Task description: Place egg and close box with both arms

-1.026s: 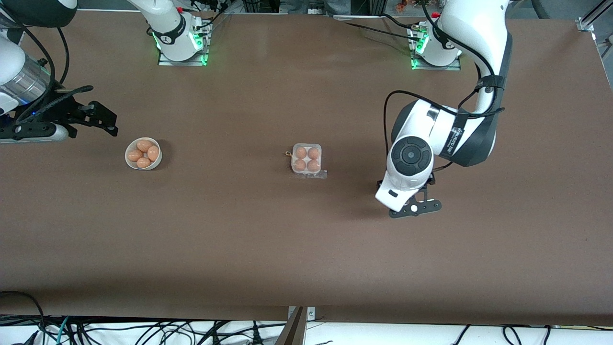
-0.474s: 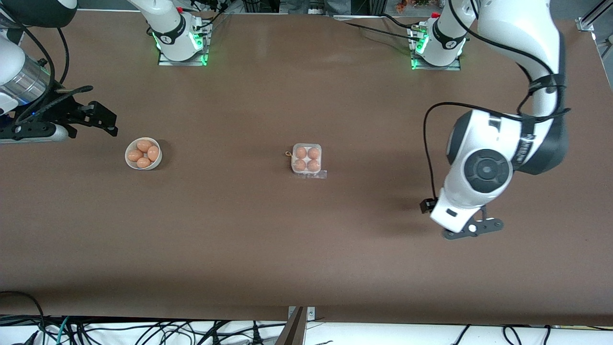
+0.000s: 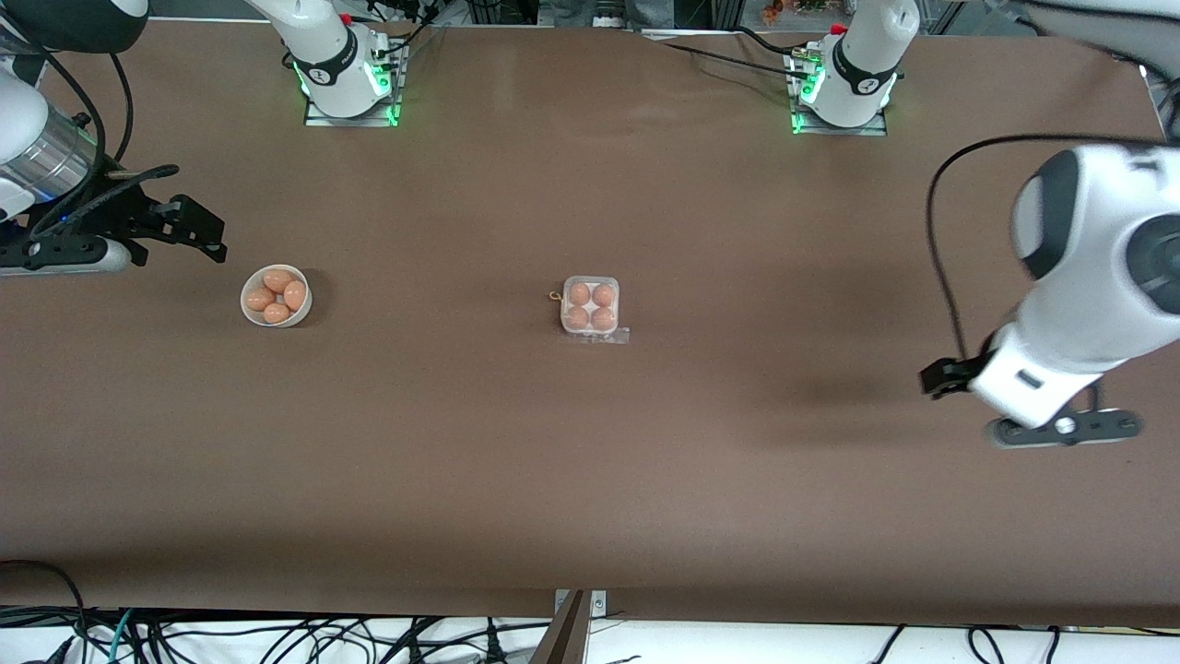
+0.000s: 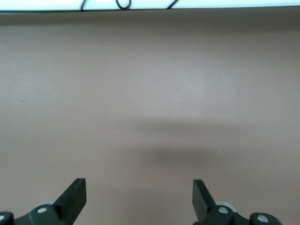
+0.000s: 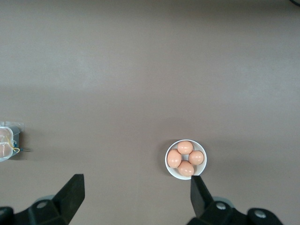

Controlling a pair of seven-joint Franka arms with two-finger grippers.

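The box (image 3: 590, 308), a small white tray holding several brown eggs, stands mid-table; its clear lid seems to lie down over them. Its edge shows in the right wrist view (image 5: 4, 142). A white bowl (image 3: 276, 296) with several brown eggs stands toward the right arm's end and shows in the right wrist view (image 5: 185, 159). My right gripper (image 3: 207, 231) (image 5: 136, 187) is open and empty, up in the air beside the bowl. My left gripper (image 3: 1060, 430) is open and empty over bare table at the left arm's end (image 4: 139, 187), well away from the box.
The brown table (image 3: 590, 480) is bare apart from the box and bowl. The two arm bases (image 3: 346, 78) (image 3: 843, 88) stand at the table's edge farthest from the front camera. Cables hang below the nearest edge.
My left arm has swung away from beside the box toward the left arm's end of the table. The right arm, box and bowl have not moved.
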